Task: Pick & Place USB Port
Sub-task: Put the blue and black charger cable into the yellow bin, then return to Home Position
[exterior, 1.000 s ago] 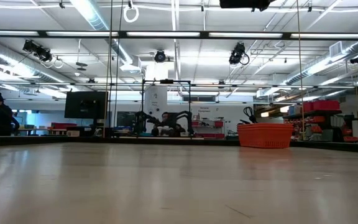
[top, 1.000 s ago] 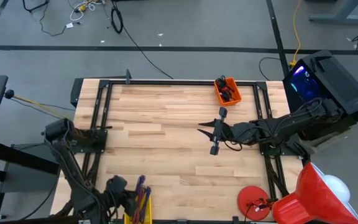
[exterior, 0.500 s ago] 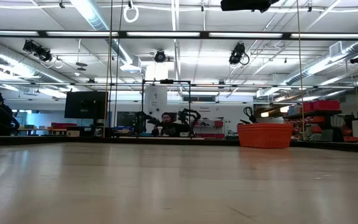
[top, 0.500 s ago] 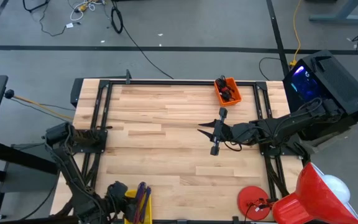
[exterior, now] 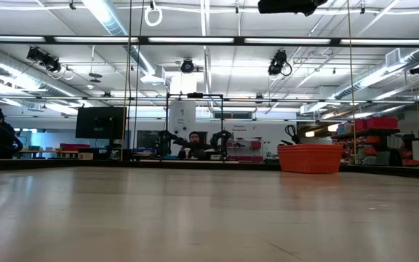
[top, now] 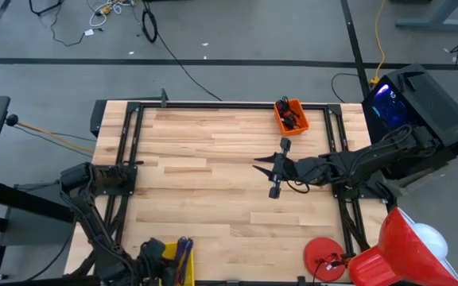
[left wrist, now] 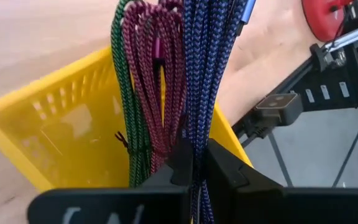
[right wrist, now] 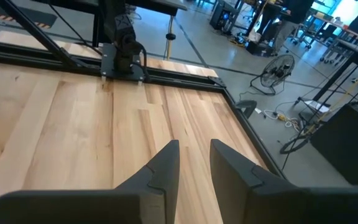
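- Left fingers [left wrist: 191,163] clenched on braided USB cables [left wrist: 166,68], hanging lengthwise into the yellow basket [left wrist: 61,137] at your near bench corner.
- Right fingers [right wrist: 188,163] released, mid-bench, well apart.

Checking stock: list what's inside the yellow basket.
Braided cables, green, maroon and blue, stand in the yellow basket. The left gripper hides their lower ends and the basket floor there.

The yellow bin [top: 183,272] is cut off by the high view's bottom edge. The orange bin's [top: 290,116] dark contents are too small to identify. The left gripper [left wrist: 191,163] hides the lower ends of the braided cables [left wrist: 166,74].
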Controlling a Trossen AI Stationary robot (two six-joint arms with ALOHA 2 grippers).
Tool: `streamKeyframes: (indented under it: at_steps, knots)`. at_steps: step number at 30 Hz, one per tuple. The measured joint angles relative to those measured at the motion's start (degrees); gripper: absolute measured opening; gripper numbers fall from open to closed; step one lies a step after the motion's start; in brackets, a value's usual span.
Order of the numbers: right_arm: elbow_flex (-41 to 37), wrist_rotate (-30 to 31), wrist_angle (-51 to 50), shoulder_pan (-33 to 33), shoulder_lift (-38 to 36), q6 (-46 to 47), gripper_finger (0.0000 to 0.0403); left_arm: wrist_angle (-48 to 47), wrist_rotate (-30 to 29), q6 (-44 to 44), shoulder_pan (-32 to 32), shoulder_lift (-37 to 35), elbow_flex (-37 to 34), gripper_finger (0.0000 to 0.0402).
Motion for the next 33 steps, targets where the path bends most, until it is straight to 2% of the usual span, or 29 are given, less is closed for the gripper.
streamKeyframes:
  at_steps: [5, 11, 17, 27, 33]
  knots:
    - [-1.9, 0.0, 2.3, -0.2, 0.0, -0.1, 0.0091, 0.0, 0.0, 1.3, 0.0, 0.0, 0.0, 0.0026]
    - [-3.8, 0.0, 7.2, -1.0, 0.0, -1.3, 0.0091, -0.7, 0.5, 1.9, 0.2, 0.0, 0.0, 0.0084]
    - [-3.8, 0.0, 9.6, -1.1, 0.0, -2.8, 0.0091, -1.0, -0.1, 3.3, 0.2, 0.0, 0.0, 0.0100]
    - [-3.9, 0.0, 10.5, -1.1, 0.0, -4.1, 0.0091, -4.1, -9.3, 12.4, 0.2, -1.9, 0.0, 0.0102]
    - [-3.9, 0.0, 12.4, -1.6, 0.0, -6.9, 0.0091, -9.0, -19.1, 23.3, 0.2, -6.0, 0.0, 0.0103]
